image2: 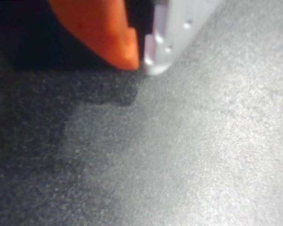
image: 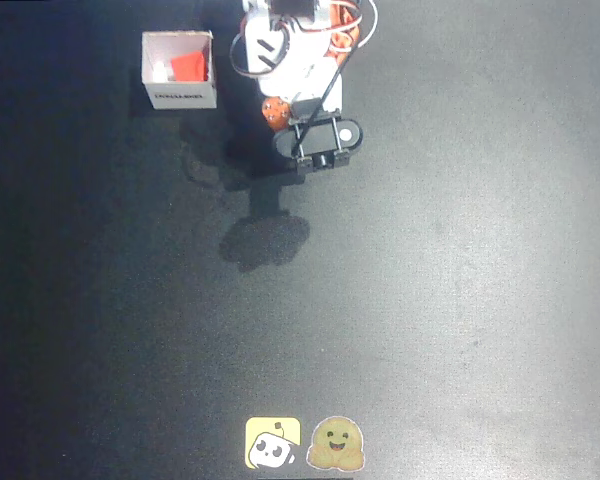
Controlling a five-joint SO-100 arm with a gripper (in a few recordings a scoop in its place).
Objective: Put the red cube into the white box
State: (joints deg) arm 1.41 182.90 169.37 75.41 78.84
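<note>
- Small bright red-orange cube (image: 189, 67) lying inside the small square white cardboard box (image: 179, 97), toward its right half in the overhead view, one white inner wall showing beside it.
- White box standing at the upper left of the dark matte table (image: 460, 300) in the overhead view, a line of small dark print on its near side.
- White-and-orange robot arm (image: 295, 60) folded at the top centre of the overhead view, to the right of the box and apart from it.
- Gripper (image2: 142, 59) seen close in the wrist view: orange finger (image2: 104, 33) and pale grey-white finger (image2: 167, 42) meeting at their tips, nothing between them, just above the bare grey table surface.
- Dark shadow of the arm spread on the table below the gripper in both views.
- Two small stickers at the bottom edge of the overhead view: a yellow square one (image: 273, 443) with a white robot face, and beside it a tan smiling blob (image: 337, 444).
</note>
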